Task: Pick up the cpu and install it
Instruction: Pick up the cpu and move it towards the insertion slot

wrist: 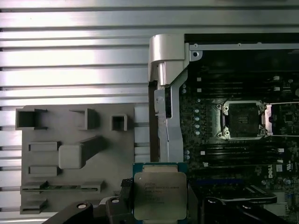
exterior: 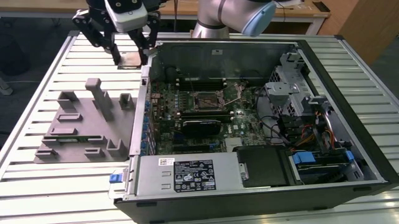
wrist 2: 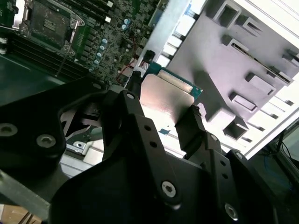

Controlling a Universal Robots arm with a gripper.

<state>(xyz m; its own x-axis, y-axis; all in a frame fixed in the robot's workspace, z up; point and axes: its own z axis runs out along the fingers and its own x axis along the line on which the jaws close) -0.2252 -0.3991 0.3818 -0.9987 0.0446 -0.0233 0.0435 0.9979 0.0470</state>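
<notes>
The cpu (exterior: 131, 59) is a flat square chip with a silvery top and a thin green border. My gripper (exterior: 130, 61) is shut on it, one black finger on each side edge. It hangs in the air at the back of the table, just outside the wall of the open computer case (exterior: 249, 116) on the exterior view's left. Both wrist views show the cpu (wrist 2: 168, 93) (wrist: 160, 192) between the fingers (wrist 2: 131, 107). The metal-framed socket (exterior: 206, 100) (wrist: 243, 120) on the motherboard lies open and bare, well apart from the chip.
A grey plastic fixture tray (exterior: 81, 133) (wrist: 70, 154) with upright posts lies on the slatted table (exterior: 37, 186) beside the case. Inside the case are a drive cage (exterior: 293, 93), cables and a power supply (exterior: 187, 175). The case wall (wrist: 163, 93) rises between chip and socket.
</notes>
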